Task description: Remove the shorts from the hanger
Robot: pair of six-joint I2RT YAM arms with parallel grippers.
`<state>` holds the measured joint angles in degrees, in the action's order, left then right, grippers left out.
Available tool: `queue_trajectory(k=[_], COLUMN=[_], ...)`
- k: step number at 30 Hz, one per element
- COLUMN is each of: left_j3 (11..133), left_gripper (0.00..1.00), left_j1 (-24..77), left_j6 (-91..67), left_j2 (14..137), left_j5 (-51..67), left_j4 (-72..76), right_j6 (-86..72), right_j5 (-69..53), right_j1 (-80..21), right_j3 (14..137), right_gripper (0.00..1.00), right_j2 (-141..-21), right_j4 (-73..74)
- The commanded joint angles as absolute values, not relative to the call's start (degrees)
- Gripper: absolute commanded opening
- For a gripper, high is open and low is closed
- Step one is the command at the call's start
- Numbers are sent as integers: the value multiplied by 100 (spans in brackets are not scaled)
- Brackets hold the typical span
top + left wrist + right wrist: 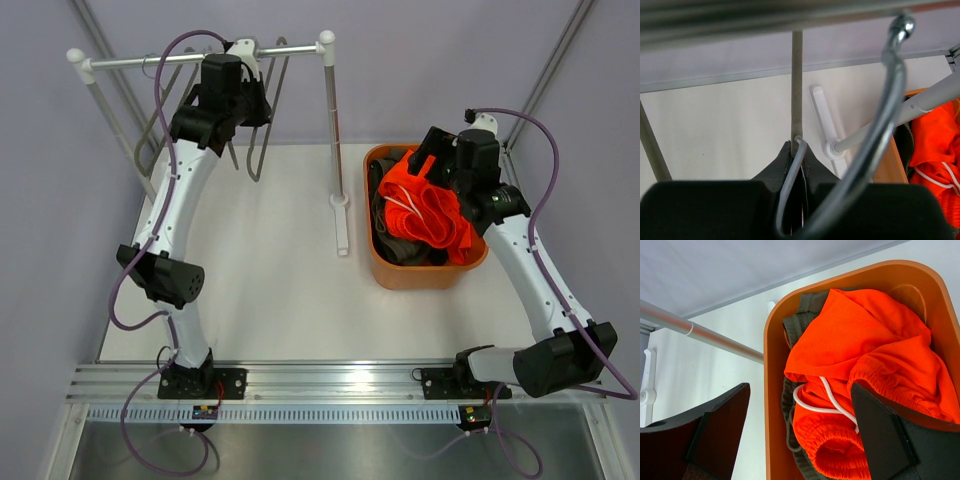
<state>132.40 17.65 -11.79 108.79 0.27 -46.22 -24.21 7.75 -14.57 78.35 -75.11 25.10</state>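
The bright orange shorts [430, 210] lie crumpled in an orange bin [420, 280], on top of the olive-grey shorts [388, 228]. The navy shorts are hidden. My right gripper [432, 165] is open and empty just above the bin. In its wrist view the gripper [799, 390] spans the orange shorts [865, 335] and their white drawstring [815, 407], with olive-grey cloth [786, 405] beneath. My left gripper [255, 108] is up at the rack's rail, shut [797, 145] on the grey wire of a bare hanger [788, 180].
A white-and-metal clothes rack [200, 58] stands at the back left, its right post foot [342, 225] beside the bin. Other bare wire hangers [150, 140] hang from the rail. A chrome hanger hook [887, 100] is close to my left fingers.
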Motion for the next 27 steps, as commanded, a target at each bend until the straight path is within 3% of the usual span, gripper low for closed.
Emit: queue_trajectory(k=[1, 13, 23, 27], left_j3=[13175, 11840, 11522, 12021], left_gripper=[0, 0, 0, 0], left_j1=[1731, 1731, 1740, 1740], left_j6=[-1072, -949, -1011, -1055], left_j2=[10828, 9696, 9281, 9544], left_j5=[141, 308, 132, 26], left_j4=[-4114, -3218, -2857, -2970], right_j6=[-2382, -2391, -2408, -2391], right_j5=[668, 624, 589, 580], right_j1=[-1485, -1485, -1485, -1485], right_j3=[7805, 7787, 7822, 7857], right_gripper=[90, 90, 90, 90], right_j2=[-7313, -7339, -7339, -7356], right_j4=[2250, 2232, 2241, 2259])
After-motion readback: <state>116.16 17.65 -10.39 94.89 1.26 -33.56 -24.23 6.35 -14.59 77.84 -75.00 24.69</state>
